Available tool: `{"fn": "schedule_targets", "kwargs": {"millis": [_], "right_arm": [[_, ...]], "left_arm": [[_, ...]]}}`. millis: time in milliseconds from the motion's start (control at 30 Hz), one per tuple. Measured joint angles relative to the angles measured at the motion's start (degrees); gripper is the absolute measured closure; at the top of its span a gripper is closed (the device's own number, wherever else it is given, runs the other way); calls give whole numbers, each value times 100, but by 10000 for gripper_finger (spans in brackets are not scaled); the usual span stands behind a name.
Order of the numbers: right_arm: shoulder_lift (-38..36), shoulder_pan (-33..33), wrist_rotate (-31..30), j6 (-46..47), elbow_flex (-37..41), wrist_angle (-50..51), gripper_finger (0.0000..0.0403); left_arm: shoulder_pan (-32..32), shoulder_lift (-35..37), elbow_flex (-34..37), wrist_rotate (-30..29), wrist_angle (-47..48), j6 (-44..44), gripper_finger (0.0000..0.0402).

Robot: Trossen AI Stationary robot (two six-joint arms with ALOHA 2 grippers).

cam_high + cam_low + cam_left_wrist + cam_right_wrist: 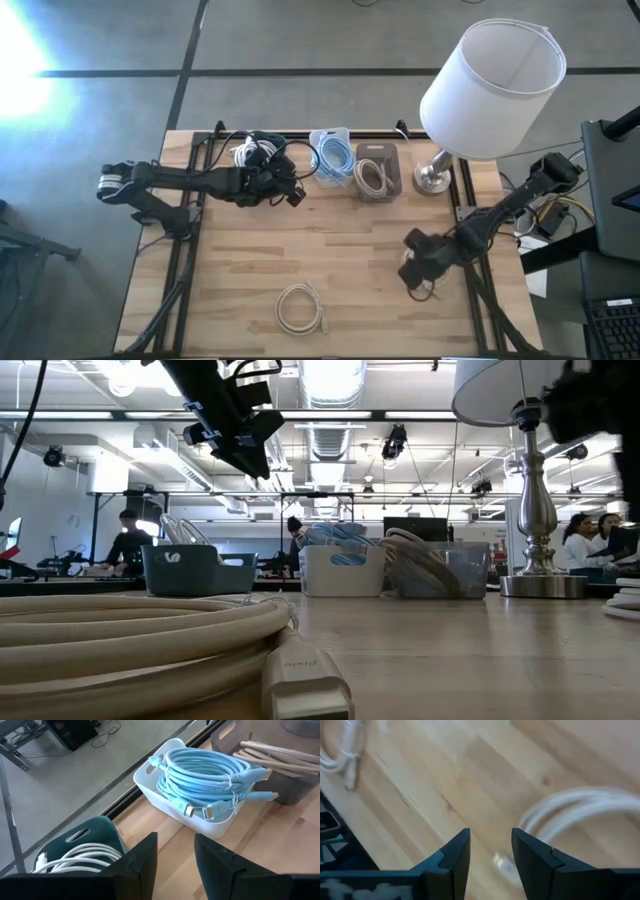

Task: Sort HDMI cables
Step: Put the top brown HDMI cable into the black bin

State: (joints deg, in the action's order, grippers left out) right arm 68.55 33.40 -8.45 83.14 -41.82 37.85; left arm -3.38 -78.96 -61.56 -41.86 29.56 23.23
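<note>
While the empty left claw (pixel 296 192) waited apart near the bins (pixel 330 160), the right claw (pixel 490 851), jaws apart, hovered beside a white cable (pixel 575 810) on the table (pixel 240 270); it probably needed to straddle one strand squarely before closing.

A pale wooden counter (pixel 340 260) stands on a grey floor (pixel 300 40). At its far edge sit three small bins in a row: a dark teal one (pixel 100 832), a white one (pixel 330 137) and a grey one (pixel 378 153). Beside the grey bin stands a table lamp with a white shade (pixel 492 88) and a silvery base (pixel 434 177). Across the room, people (pixel 128 540) sit at desks.
</note>
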Motion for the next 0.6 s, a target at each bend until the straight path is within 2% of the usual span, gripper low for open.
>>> {"fn": "schedule_targets", "kwargs": {"millis": [233,600], "right_arm": [[325,618,102,1241,54,444,260],[1617,628,150,1293,70,164,259]], "left_arm": [[-1,0,0,0,0,81,268],[2,0,0,1,0,148,268]]}}
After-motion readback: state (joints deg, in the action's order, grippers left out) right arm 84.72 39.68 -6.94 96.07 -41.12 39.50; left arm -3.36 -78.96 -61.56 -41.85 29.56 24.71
